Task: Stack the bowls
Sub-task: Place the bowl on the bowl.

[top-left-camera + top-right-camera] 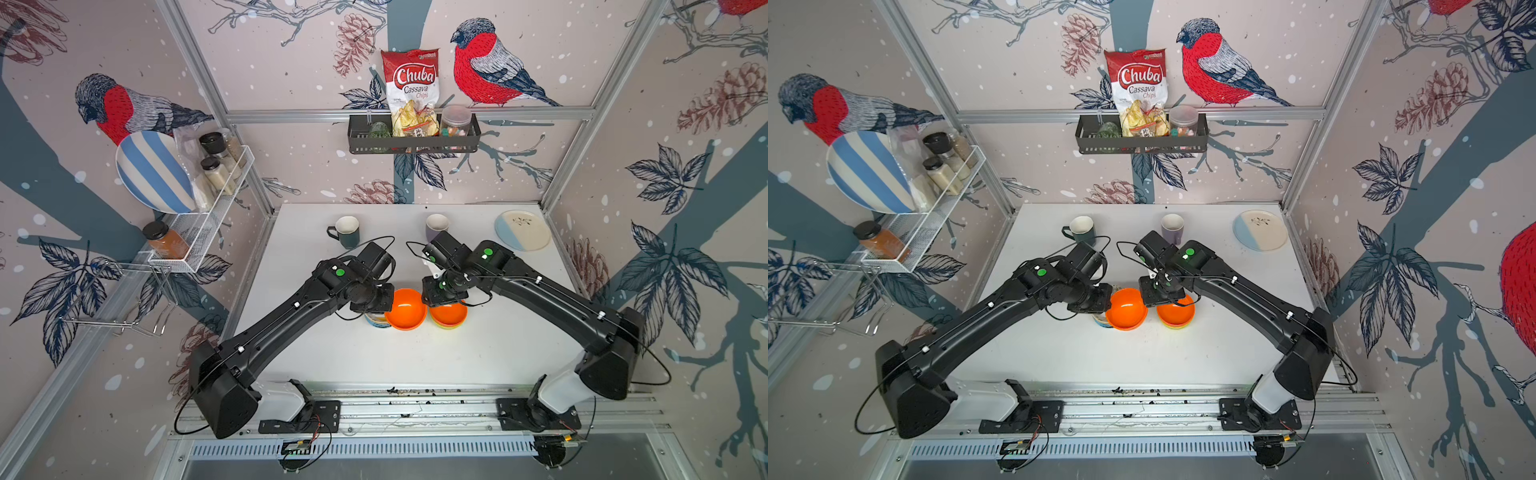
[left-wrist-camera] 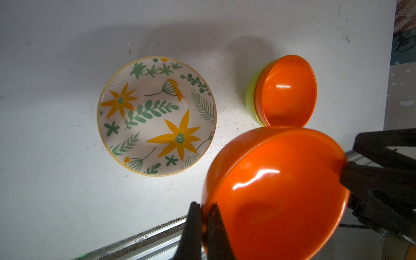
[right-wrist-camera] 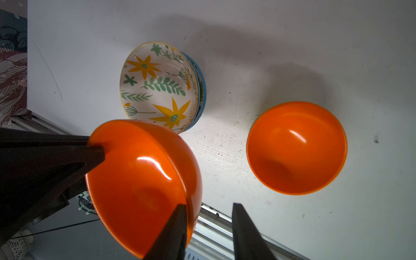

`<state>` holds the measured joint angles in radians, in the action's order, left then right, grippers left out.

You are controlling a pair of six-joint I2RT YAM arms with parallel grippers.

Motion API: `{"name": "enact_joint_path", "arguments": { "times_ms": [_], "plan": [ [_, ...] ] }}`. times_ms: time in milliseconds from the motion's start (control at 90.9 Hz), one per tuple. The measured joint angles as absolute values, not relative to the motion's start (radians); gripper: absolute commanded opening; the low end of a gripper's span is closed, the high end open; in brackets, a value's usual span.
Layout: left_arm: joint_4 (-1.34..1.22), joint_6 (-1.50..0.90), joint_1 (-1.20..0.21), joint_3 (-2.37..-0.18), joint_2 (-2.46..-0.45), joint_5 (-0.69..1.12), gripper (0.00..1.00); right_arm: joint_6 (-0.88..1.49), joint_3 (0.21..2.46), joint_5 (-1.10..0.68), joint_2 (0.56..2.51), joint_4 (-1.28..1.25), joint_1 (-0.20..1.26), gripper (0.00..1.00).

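My left gripper (image 2: 203, 209) is shut on the rim of a glossy orange bowl (image 2: 274, 193), which hangs tilted above the table. In both top views this held bowl (image 1: 405, 309) sits between the two wrists. My right gripper (image 3: 209, 209) is open and straddles the opposite rim of the same bowl (image 3: 139, 184), one finger inside and one outside with a gap. A second orange bowl (image 3: 297, 148) rests in a lime green bowl (image 2: 251, 96) on the table. The yellow-floral bowl (image 2: 157, 117) tops a short stack, with a blue rim (image 3: 201, 85) showing beneath it.
A dark mug (image 1: 347, 230) and a lilac mug (image 1: 436, 226) stand at the back of the table. The cream-and-blue plate (image 1: 522, 230) lies at the back right. The metal rail (image 1: 415, 399) runs along the table's front edge.
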<state>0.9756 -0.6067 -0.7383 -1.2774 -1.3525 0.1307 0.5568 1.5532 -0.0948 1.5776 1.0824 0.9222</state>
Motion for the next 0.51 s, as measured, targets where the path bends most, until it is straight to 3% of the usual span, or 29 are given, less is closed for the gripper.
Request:
{"name": "enact_joint_path", "arguments": {
  "times_ms": [242, 506],
  "plan": [
    [0.975, -0.62, -0.739, -1.277, -1.353, 0.129, 0.0, 0.557, 1.54, -0.095, 1.606, 1.074, 0.936, 0.26],
    [0.971, -0.622, -0.741, -1.276, -1.353, 0.13, 0.0, 0.577, 1.531, -0.087, 1.611, 1.055, 0.942, 0.07]
  ]
}}
